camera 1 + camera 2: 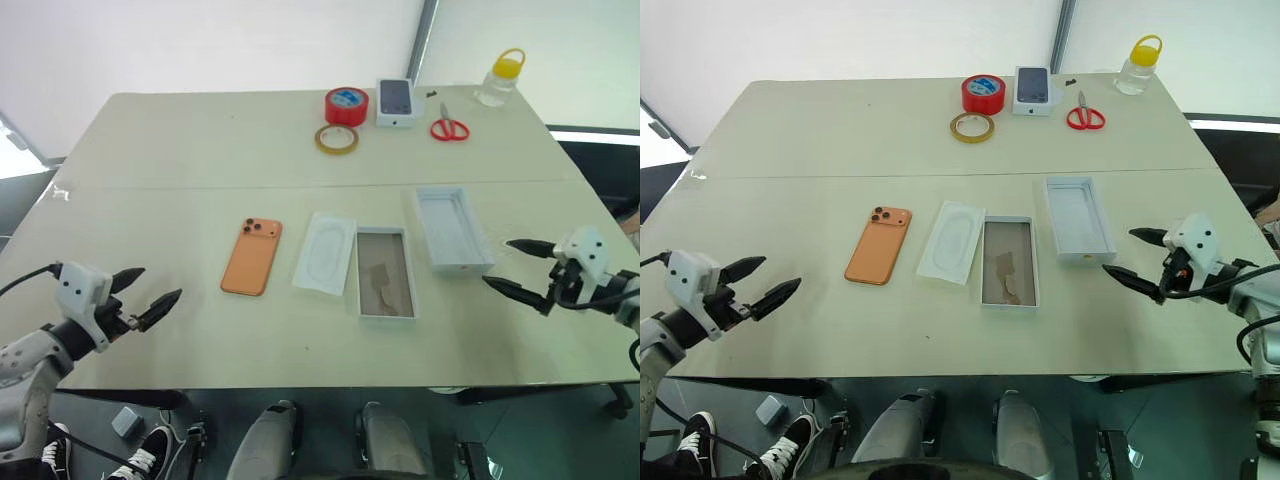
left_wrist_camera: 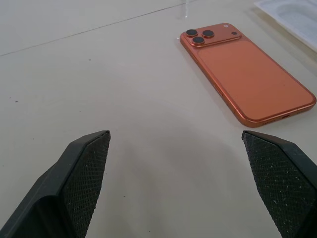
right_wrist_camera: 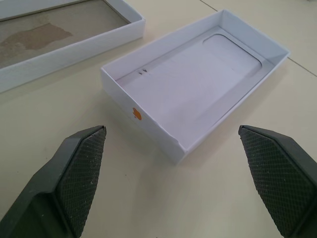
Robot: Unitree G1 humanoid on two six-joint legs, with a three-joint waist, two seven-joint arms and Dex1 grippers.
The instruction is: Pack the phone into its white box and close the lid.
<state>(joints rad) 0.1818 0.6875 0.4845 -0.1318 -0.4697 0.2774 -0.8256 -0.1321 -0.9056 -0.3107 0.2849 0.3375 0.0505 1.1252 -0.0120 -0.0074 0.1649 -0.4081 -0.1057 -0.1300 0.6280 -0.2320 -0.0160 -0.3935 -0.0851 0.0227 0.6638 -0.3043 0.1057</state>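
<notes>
Both grippers hover wide open and empty: left gripper (image 1: pixel 148 289), right gripper (image 1: pixel 517 267). The phone (image 1: pixel 251 257) lies face down, just ahead of the left gripper. It is rigid, smooth, likely slippery; grip its long edges. Further right, the white box (image 1: pixel 385 272) and the lid (image 1: pixel 452 229) are light, easily dented cardboard, open side up.

one phone (image 1: pixel 251 257), three white boxes (image 1: pixel 386 272), two tape rolls (image 1: pixel 346 105), one scissors (image 1: pixel 449 127).
</notes>
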